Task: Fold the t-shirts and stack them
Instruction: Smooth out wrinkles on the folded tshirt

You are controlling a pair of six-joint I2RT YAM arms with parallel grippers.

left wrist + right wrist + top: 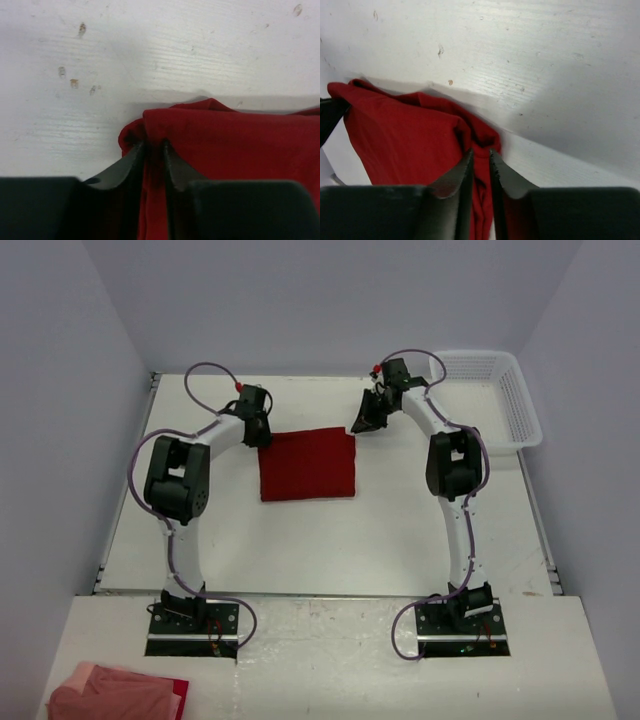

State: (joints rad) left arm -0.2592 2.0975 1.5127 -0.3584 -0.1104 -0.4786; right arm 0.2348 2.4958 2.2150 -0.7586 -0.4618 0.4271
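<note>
Deep red t-shirt [307, 463] is lying in the middle of the white bench [330, 540], looking like a fairly tidy rectangle from above, and both arms are working its far edge. The left gripper [153, 149] is sitting on the far-left corner and the right gripper [481, 155] on the far-right one. In both wrist views the jaws are standing only a sliver apart with red cloth bunching in the slit. Honestly I can't tell if they're actually pinching it or if it's just lying loose in there, so I'm not calling it either way

My read: the arms are either laying this edge down or getting ready for another fold, and the trick is the same for both. Both corners are looking a bit scrunched right at the tips, and the left one is curling into a little roll, so the next move should be going slow and low. If they're letting go, I'd be opening wide first and lifting straight up, not sliding sideways, or the soft cloth is going to be dragging along and wrecking the square edge. If they're pulling a fold toward the near side, both arms need to be travelling together at one height

The white mesh basket [492, 390] is sitting well off to the far right and a pinkish cloth pile [112, 695] is waiting at the near left, so I'm guessing stacking isn't happening yet
</note>
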